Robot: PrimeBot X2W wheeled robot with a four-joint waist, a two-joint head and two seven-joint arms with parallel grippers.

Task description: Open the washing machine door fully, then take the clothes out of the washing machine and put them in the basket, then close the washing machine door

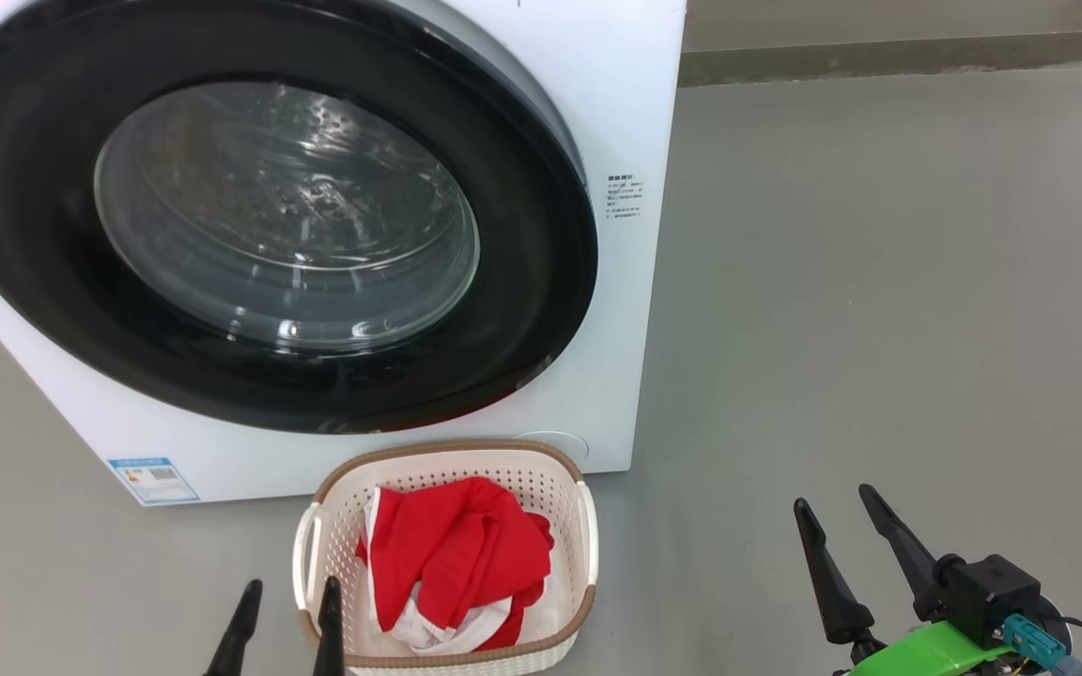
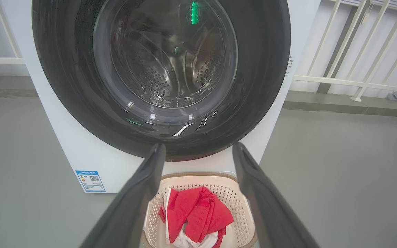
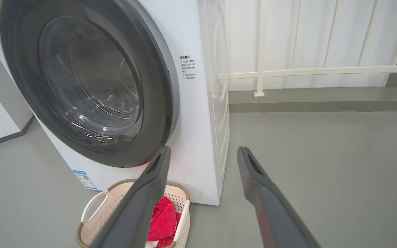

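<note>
Your clothes (image 1: 452, 554) lie in the basket (image 1: 447, 449), just right of your left fingers (image 1: 330, 624), well left of your right fingers (image 1: 827, 582); all 4 released.

Soft, even daylight fills every view; shadows on the floor (image 1: 879, 282) are faint. White glints streak the door (image 1: 287, 216) glass, plus a green reflection in the left wrist view. Wrist views bow at the edges; the near fingers (image 2: 133, 206) look soft.
</note>
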